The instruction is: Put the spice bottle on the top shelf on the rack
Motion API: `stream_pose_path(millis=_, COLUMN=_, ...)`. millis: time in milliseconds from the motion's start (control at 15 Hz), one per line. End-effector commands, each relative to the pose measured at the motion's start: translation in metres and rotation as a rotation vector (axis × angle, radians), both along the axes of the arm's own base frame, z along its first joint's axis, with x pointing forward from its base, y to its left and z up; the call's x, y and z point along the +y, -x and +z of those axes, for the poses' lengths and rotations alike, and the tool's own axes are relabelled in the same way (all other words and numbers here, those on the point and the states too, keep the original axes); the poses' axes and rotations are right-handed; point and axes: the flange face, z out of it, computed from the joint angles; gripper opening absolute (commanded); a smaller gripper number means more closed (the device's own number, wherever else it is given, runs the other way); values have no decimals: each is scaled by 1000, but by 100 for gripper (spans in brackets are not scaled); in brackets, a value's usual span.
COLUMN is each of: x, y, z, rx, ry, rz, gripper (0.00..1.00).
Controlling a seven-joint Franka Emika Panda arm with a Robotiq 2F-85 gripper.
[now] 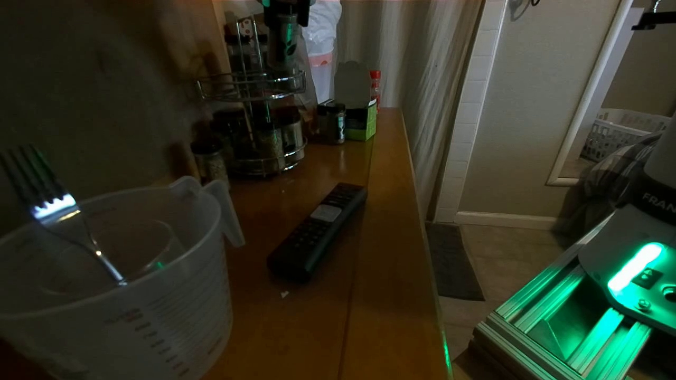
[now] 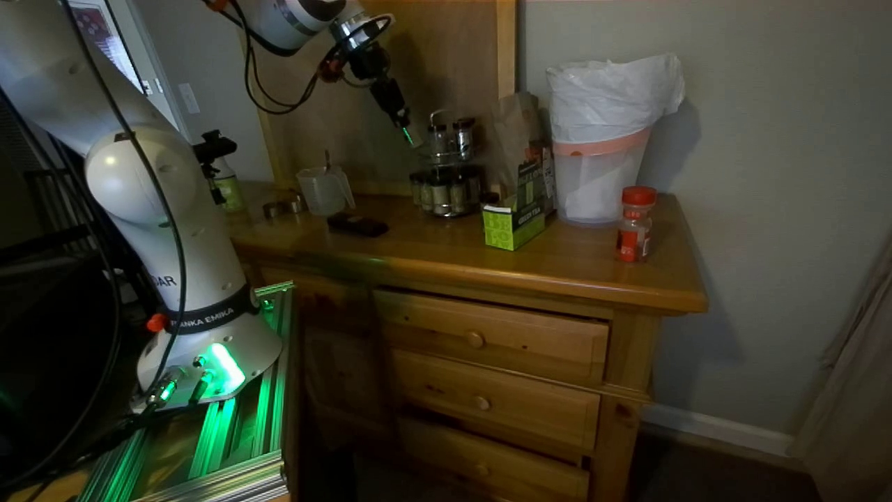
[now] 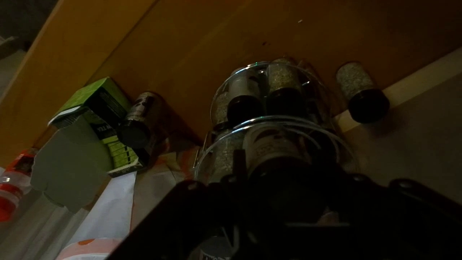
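Note:
The spice bottle (image 1: 285, 45) is a small dark jar with a greenish glint, held tilted below my gripper (image 1: 288, 15). In an exterior view the bottle (image 2: 413, 137) is at the left edge of the top shelf (image 2: 446, 162), with the gripper (image 2: 400, 117) above it. In the wrist view the gripper (image 3: 283, 163) is shut around the black cap of the bottle (image 3: 272, 146), whose pale label shows. The bottle overlaps the wire ring of the top shelf (image 3: 252, 123); I cannot tell whether it touches. The rack (image 1: 264, 172) holds several jars on both tiers. Darkness hides the right finger.
A loose jar (image 1: 331, 124) stands beside the green tea box (image 1: 364, 122). Another jar (image 3: 355, 81) stands beside the rack. The remote (image 1: 319, 229) and measuring jug (image 1: 158, 279) with a fork are nearby. A lined bin (image 2: 603, 167) and red-topped bottle (image 2: 634, 226) stand beyond.

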Motion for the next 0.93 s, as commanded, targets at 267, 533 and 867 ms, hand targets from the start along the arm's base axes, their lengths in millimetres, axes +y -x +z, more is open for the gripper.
stream_pose_path(millis=267, x=-12, y=-15, z=-8, rx=-16, ry=-28, rz=25, gripper=24)
stream_pose_path(millis=533, x=-4, y=-17, z=-5, rx=-12, ry=-33, rz=63, gripper=24)
stream_pose_path(millis=867, x=-4, y=-22, z=-17, rx=54, ry=-36, rz=68, gripper=24)
